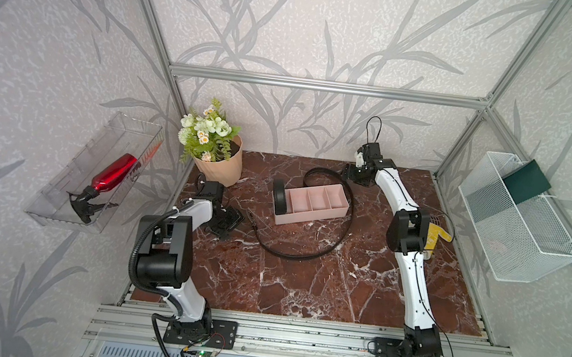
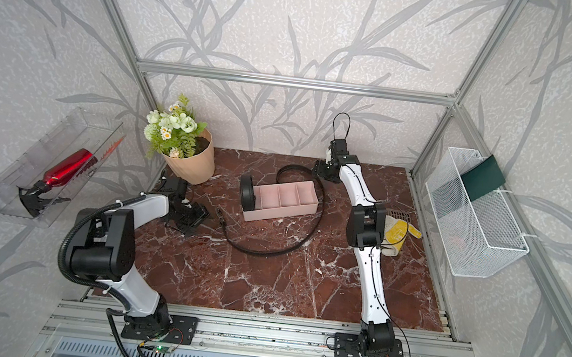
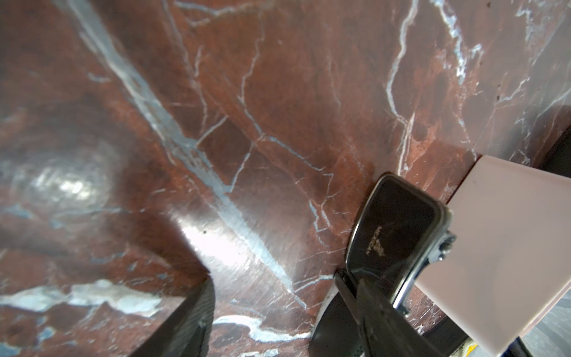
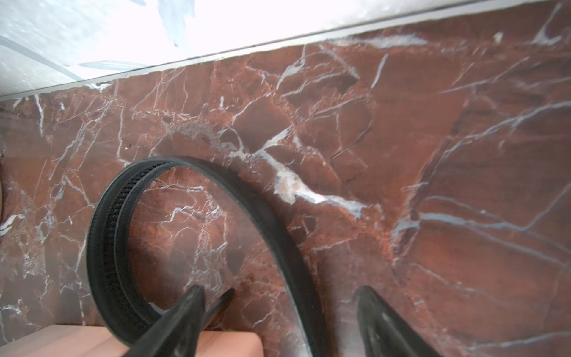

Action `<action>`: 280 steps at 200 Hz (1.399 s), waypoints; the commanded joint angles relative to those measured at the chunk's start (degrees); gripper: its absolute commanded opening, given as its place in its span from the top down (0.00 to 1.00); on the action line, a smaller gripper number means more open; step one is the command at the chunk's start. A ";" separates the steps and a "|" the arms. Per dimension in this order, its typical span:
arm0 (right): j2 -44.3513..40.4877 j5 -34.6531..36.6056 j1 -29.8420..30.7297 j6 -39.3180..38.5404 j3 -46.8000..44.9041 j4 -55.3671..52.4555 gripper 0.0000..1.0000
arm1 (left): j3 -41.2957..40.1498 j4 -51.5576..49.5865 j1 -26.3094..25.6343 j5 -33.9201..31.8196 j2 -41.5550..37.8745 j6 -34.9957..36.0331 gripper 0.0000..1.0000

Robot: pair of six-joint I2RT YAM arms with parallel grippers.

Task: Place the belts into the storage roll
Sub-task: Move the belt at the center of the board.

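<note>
The storage roll [image 1: 314,210] [image 2: 283,204], a pale pink divided tray, lies mid-table. One belt, coiled into a black ring [image 1: 279,197] [image 2: 248,189], stands on edge at its left end. The other belt [image 1: 290,255] [image 2: 261,251] lies loose, curving from its buckle [image 3: 398,222] round the tray's front and right side to a loop behind it [image 4: 123,216]. My left gripper [image 1: 233,223] [image 3: 284,312] is open just left of that buckle, bare marble between its fingers. My right gripper [image 1: 347,173] [image 4: 278,296] is open behind the tray's right end, straddling the strap without clamping it.
A peach flowerpot [image 1: 218,168] with flowers stands at the back left. A white wire basket [image 1: 514,220] hangs on the right wall and a clear bin with a red bottle [image 1: 113,172] on the left wall. A yellow-and-white cloth [image 1: 435,236] lies under the right arm.
</note>
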 commanded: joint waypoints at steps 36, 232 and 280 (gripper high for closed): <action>3.02 -0.79 0.02 -2.28 0.92 -2.79 0.27 | 1.44 -1.88 -0.28 0.13 4.47 0.43 0.27; -57.19 9.51 -8.35 8.68 -85.15 4.72 1.00 | -4.62 0.74 -6.58 -2.03 -4.76 -2.45 0.28; -73.83 6.08 -4.10 12.48 -101.25 6.97 0.01 | -10.02 0.73 -8.32 -2.83 -12.20 -3.60 0.28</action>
